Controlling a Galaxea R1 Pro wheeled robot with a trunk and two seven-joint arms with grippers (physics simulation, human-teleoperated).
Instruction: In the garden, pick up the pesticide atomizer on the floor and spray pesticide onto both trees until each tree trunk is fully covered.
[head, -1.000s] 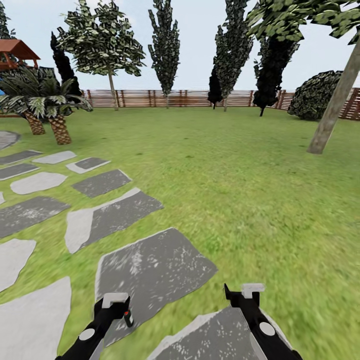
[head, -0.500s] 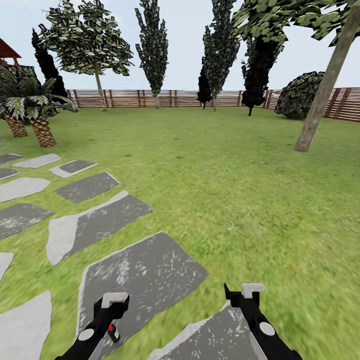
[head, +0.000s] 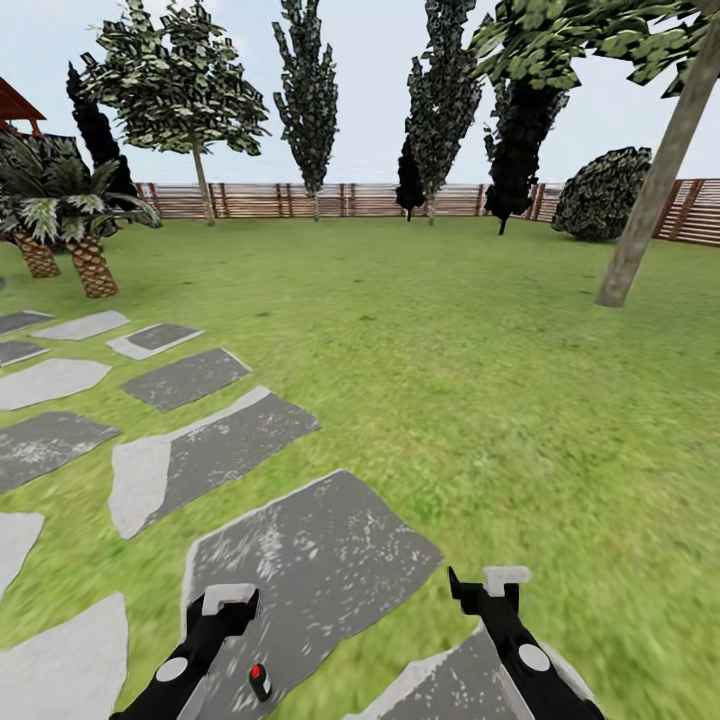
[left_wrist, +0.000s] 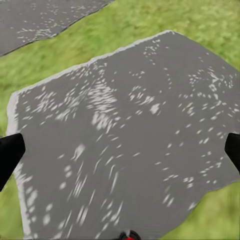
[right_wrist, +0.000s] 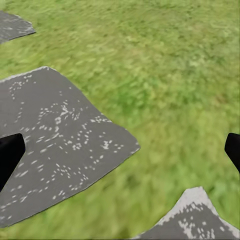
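Note:
The pesticide atomizer (head: 259, 681), small and black with a red mark, lies on a dark grey stepping stone (head: 320, 560) just right of my left forearm. Its red tip peeks in at the left wrist view's edge (left_wrist: 129, 235). My left gripper (head: 230, 600) hangs open over that stone (left_wrist: 125, 125), nothing between its fingers (left_wrist: 10, 150). My right gripper (head: 497, 580) is open and empty above grass (right_wrist: 165, 75). One tree with a thick, mottled grey-brown trunk (head: 650, 190) stands on the lawn, far right.
Grey stepping stones (head: 210, 445) run across the left of the lawn. Short palms (head: 90, 260) stand at far left. A brown slatted fence (head: 350, 198), dark cypress-like trees (head: 440, 110), a leafy thin-trunked tree (head: 200, 170) and a round bush (head: 600, 195) line the back.
The whole view swung left, then partly back, so the camera moved. The atomizer now shows lower in the picture, in clear view just right of the left forearm instead of partly hidden by the gripper.

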